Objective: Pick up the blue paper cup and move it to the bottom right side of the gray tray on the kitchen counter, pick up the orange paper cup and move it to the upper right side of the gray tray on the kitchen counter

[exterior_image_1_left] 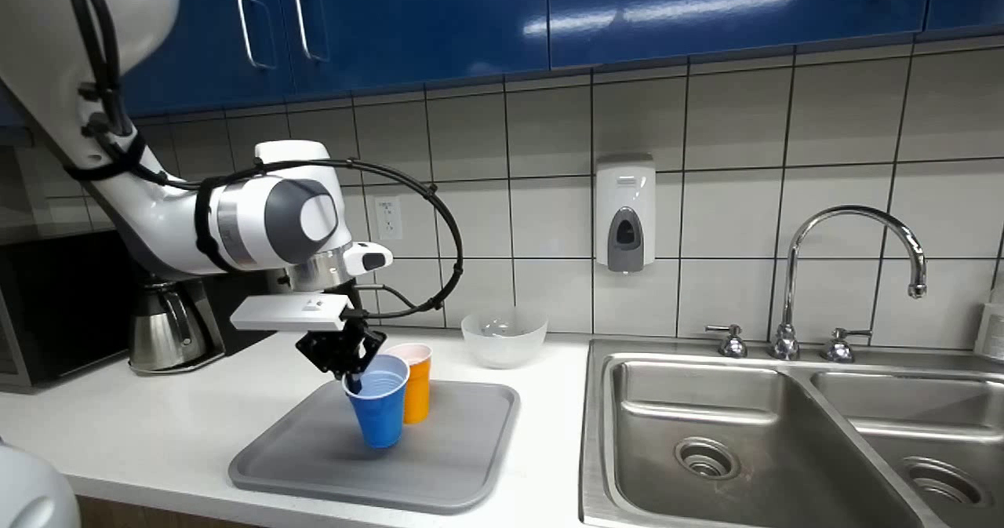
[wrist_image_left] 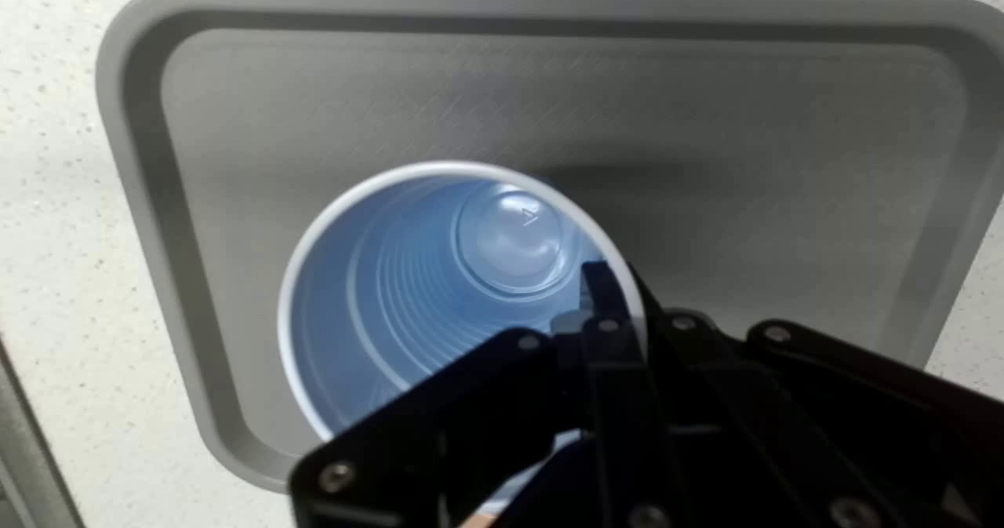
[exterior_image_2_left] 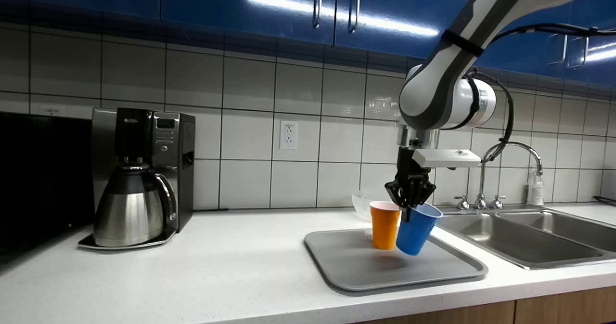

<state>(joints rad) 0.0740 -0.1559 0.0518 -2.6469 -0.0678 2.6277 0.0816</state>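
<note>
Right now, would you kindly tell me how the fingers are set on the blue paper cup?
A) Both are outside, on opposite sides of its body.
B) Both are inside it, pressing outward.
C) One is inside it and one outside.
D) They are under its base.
C, since the wrist view shows one of the fingers inside the blue paper cup and the other outside, with the cup's side between them.

The gripper and the wrist view's bottom edge hide all but 1 sliver of the orange paper cup.
</note>
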